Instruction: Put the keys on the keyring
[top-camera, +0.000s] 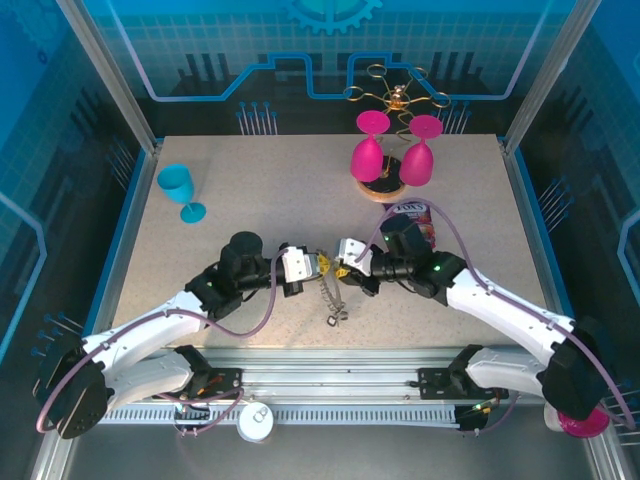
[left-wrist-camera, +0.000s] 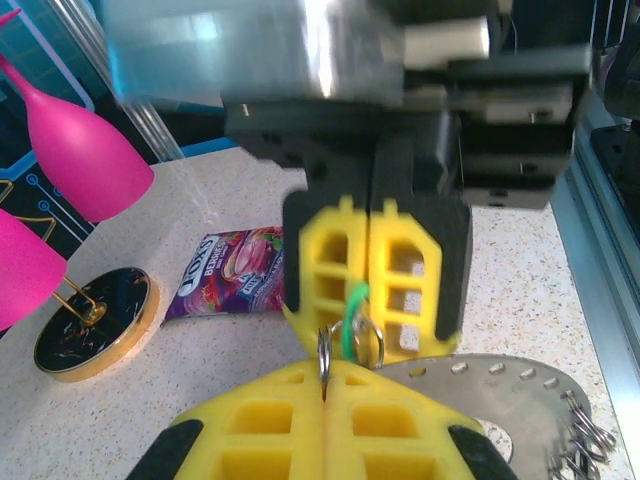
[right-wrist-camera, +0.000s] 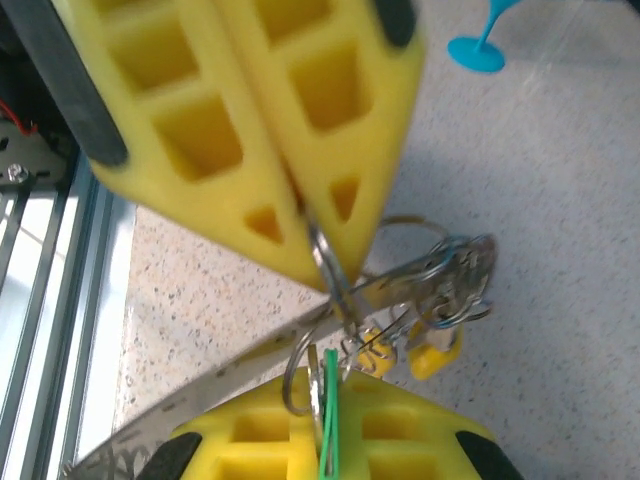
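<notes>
Left fingers (left-wrist-camera: 260, 435) pinch a keyring (left-wrist-camera: 500, 392) link; right fingers (left-wrist-camera: 410, 280) clamp the green key (left-wrist-camera: 351, 322).

The purple snack packet (left-wrist-camera: 225, 272) bears white letters reading "FOX'S"; its smaller print is blurred.

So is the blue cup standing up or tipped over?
Standing up: the cup rests on its foot on the table.
</notes>
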